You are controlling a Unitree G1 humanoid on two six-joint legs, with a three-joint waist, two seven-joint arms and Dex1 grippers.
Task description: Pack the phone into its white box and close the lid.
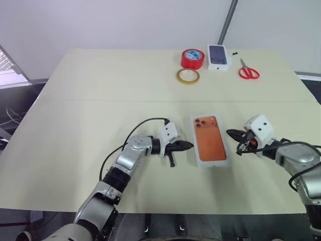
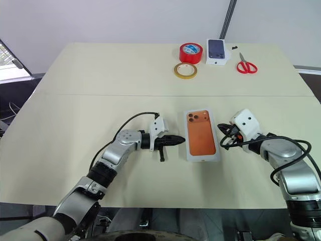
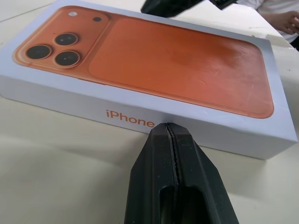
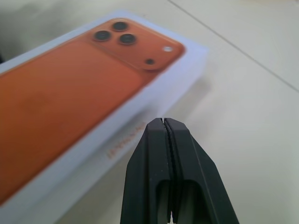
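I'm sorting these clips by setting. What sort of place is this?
Probably a lab or office workspace: a plain beige table against a blank wall, holding a red tape roll, red scissors and a closed phone box.

Closed white box [image 1: 211, 141] with printed orange lid, so contents hidden. In the left wrist view, part of the far edge of the lid [image 3: 154, 60] covered by the dark tip of the right claw [image 3: 180, 5]. Small dark speck [image 1: 234, 53] beside the far small box too small to identify.
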